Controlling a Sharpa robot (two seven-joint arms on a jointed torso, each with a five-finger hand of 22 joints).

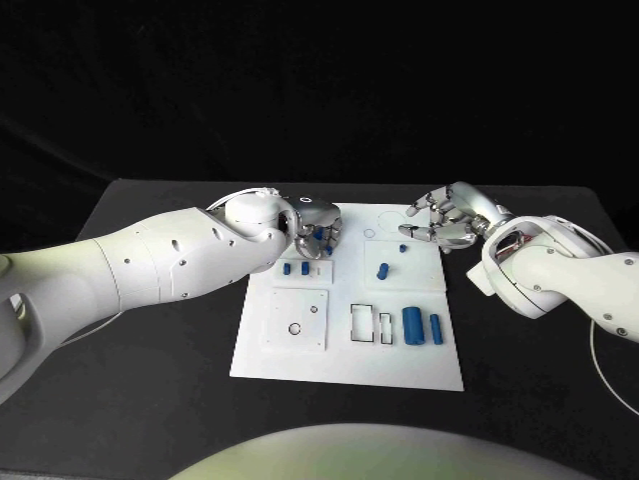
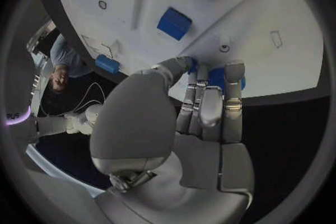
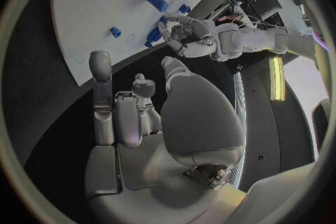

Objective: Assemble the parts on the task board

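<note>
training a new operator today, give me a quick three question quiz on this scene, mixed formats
1. True or false: the left hand holds a blue part over the board.
2. Multiple choice: where is the right hand?
A. pressing on the board's near edge
B. at the board's far right corner, holding nothing
C. gripping two blue parts
3. Fill in: the two long blue parts near the board's front lie to the ______ of the rectangular cutouts in the head view.

Key: 1 true; 2 B; 3 right
</note>
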